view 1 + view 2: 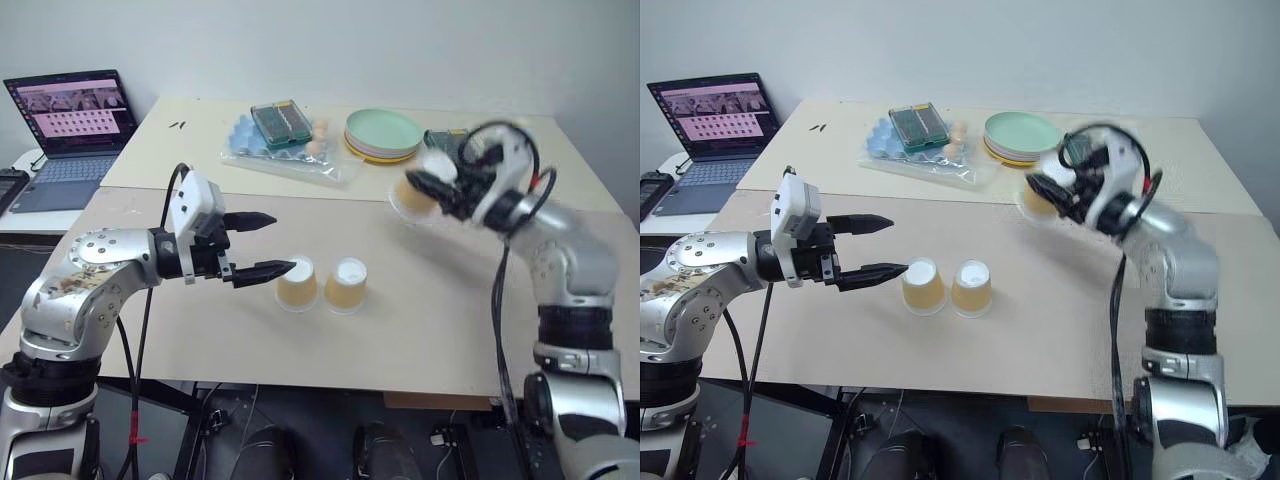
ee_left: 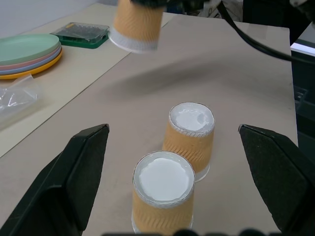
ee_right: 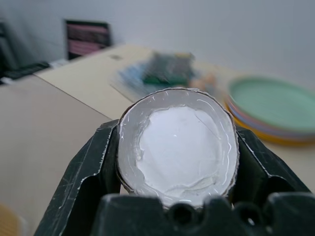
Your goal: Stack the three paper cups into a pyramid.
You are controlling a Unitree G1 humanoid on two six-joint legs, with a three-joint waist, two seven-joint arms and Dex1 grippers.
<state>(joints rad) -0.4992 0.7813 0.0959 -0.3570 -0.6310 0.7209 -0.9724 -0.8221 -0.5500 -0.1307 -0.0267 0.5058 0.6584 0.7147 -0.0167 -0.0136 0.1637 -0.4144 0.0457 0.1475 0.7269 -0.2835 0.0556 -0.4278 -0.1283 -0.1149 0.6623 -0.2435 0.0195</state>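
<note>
Two paper cups stand upside down, side by side with a small gap between them, on the front table: the left one and the right one. My left gripper is open, level, just left of the left cup, with one fingertip close to its top edge. The third paper cup hangs in the air above the table, off to the right of the pair, with my right gripper shut on its sides. In the right wrist view its white base faces the camera between the two fingers.
On the back table lie a stack of green and orange plates, a green box on a plastic-wrapped egg tray, and a dark item. An open laptop sits at the far left.
</note>
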